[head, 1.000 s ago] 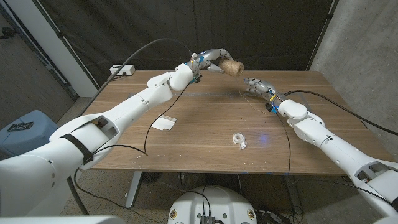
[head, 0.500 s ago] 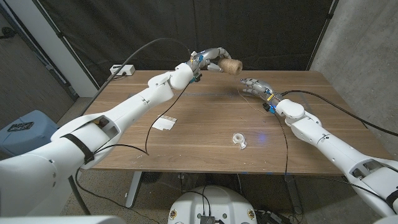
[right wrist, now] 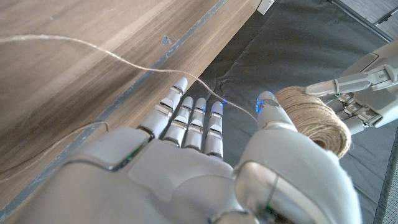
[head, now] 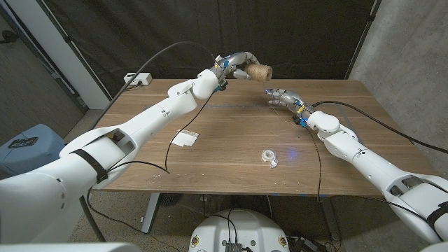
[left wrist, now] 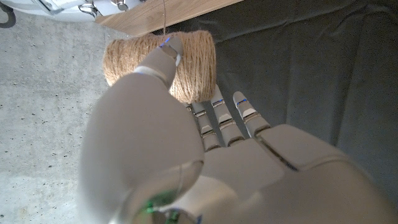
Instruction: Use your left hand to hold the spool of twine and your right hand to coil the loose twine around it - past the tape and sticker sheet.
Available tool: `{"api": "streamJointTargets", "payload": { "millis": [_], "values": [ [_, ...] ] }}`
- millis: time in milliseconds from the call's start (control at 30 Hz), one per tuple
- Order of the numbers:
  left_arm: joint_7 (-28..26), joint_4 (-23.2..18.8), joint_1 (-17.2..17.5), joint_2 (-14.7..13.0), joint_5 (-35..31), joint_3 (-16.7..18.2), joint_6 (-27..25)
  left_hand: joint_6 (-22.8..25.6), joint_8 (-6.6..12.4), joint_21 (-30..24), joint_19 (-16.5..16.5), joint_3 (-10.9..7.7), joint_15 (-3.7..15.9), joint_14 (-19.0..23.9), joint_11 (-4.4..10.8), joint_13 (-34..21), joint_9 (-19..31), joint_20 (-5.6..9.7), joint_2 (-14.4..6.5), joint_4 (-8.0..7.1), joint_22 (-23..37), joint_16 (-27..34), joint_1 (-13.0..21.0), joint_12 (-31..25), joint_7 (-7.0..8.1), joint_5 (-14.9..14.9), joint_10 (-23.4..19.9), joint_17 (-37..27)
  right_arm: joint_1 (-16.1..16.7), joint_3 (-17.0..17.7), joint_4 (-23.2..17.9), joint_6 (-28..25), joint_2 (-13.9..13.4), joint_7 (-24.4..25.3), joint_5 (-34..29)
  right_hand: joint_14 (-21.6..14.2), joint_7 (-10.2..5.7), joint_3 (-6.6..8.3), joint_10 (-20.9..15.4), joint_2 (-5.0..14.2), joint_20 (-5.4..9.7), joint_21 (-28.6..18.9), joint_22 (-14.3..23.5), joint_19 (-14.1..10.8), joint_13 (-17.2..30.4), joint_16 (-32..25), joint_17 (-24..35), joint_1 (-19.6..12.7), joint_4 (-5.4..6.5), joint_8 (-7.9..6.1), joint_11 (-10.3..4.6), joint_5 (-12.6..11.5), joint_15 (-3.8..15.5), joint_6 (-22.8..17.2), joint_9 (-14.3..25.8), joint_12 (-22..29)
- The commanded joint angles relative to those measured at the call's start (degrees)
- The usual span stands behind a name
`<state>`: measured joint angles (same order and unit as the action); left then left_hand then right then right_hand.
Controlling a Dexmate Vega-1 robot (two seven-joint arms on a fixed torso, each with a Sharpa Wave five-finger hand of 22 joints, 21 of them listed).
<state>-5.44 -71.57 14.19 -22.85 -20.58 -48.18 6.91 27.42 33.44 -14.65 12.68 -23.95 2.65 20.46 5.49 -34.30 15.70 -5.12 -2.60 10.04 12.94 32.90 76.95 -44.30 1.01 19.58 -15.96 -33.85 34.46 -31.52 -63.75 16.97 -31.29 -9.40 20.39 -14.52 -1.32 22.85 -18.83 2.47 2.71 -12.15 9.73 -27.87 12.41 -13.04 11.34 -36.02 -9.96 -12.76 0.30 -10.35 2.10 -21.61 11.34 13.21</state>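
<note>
My left hand [head: 236,64] holds the spool of brown twine [head: 260,72] in the air over the table's far edge; in the left wrist view the thumb lies over the spool [left wrist: 186,56] and the fingers reach behind it. My right hand [head: 280,96] hovers just below and to the right of the spool. In the right wrist view a strand of loose twine [right wrist: 124,53] runs across the fingertips [right wrist: 198,112] to the thumb, with the spool [right wrist: 314,121] close beyond. The tape roll [head: 269,157] and sticker sheet [head: 186,138] lie on the table nearer me.
The wooden table [head: 231,119] ends just behind the spool at a black curtain. A white box [head: 138,79] with a cable sits at the far left corner. Black arm cables [head: 168,157] trail over the table on both sides.
My right hand has moved a little farther and leftward, closer to the spool. The left hand and spool have stayed put.
</note>
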Motion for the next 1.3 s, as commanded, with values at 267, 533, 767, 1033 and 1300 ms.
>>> {"api": "streamJointTargets", "payload": {
  "millis": [267,533,767,1033,1300],
  "values": [
    [-0.2,-1.5,-0.1,0.6,1.1,-0.1,-2.5,0.3,7.41,-0.5,-0.2,-1.02,-0.22,0.5,-1.24,-12.2,4.9,-0.29,-2.1,-0.82,0.1,0.3,-1.3,-0.2,-0.89,0.7,-1.4,-0.4,-1.6,-1.4,2.0,1.5,0.7,-2.4,-0.9,-0.9,-0.49,1.47,-0.9,1.08,3.01,0.0,0.2,-1.0,0.1,-0.3,0.1,-4.8,-0.66,-0.36,-0.24,-0.1,4.09,-1.1,0.3,0.2],
    [0.3,-3.0,0.1,0.6,1.9,0.2,-3.3,0.4,7.51,-0.5,-0.2,-1.05,-0.43,0.5,-1.30,-12.2,4.9,-0.36,-2.1,-0.79,0.1,0.3,-1.3,-0.1,-1.18,0.8,-1.4,-0.4,-1.5,-1.5,1.6,1.4,0.8,-1.9,-1.3,-0.8,-0.56,1.45,-1.0,1.01,3.04,0.1,0.2,-0.9,0.2,-0.2,0.1,-5.7,-0.53,-0.31,-0.58,0.0,4.16,-1.2,0.3,0.1],
    [0.7,-4.9,0.6,0.0,2.4,0.6,-4.2,0.3,7.56,-0.5,-0.3,-0.97,-0.43,0.4,-1.30,-12.2,4.9,-0.43,-2.2,-0.84,0.1,0.4,-1.4,-0.1,-1.17,0.9,-1.5,-0.6,-1.5,-1.3,1.4,1.6,0.6,-1.2,-1.7,-0.8,-0.65,1.22,-0.9,0.96,3.01,0.2,0.2,-0.8,0.2,-0.2,0.2,-6.0,-0.22,-0.20,-0.58,0.2,4.18,-1.1,0.3,0.0],
    [0.8,-6.2,1.1,-0.4,2.6,1.0,-4.4,0.3,7.57,-0.6,-0.3,-1.01,-0.44,0.5,-1.45,-12.2,4.8,-0.47,-2.2,-0.81,0.1,0.3,-1.4,0.1,-1.32,1.0,-1.5,-0.6,-1.5,-1.0,1.4,1.9,0.4,-0.5,-2.0,-0.8,-0.62,0.93,-0.9,0.93,2.91,0.3,0.2,-0.7,0.3,-0.2,0.2,-6.0,0.08,-0.14,-0.50,0.3,4.09,-1.1,0.3,0.0],
    [0.9,-7.0,1.5,-0.6,2.9,1.3,-4.6,0.3,7.64,-0.6,-0.3,-1.04,-0.50,0.6,-1.43,-12.2,4.7,-0.48,-2.1,-0.76,0.2,0.3,-1.4,0.1,-1.17,1.2,-1.5,-0.6,-2.4,-1.2,3.1,2.9,1.2,-0.3,-2.4,-0.7,-0.72,0.56,-0.9,0.92,2.95,0.4,0.3,-0.6,0.3,-0.2,0.3,-5.9,0.42,-0.08,-0.65,0.4,4.11,-1.1,0.4,-0.1]
  ]
}}
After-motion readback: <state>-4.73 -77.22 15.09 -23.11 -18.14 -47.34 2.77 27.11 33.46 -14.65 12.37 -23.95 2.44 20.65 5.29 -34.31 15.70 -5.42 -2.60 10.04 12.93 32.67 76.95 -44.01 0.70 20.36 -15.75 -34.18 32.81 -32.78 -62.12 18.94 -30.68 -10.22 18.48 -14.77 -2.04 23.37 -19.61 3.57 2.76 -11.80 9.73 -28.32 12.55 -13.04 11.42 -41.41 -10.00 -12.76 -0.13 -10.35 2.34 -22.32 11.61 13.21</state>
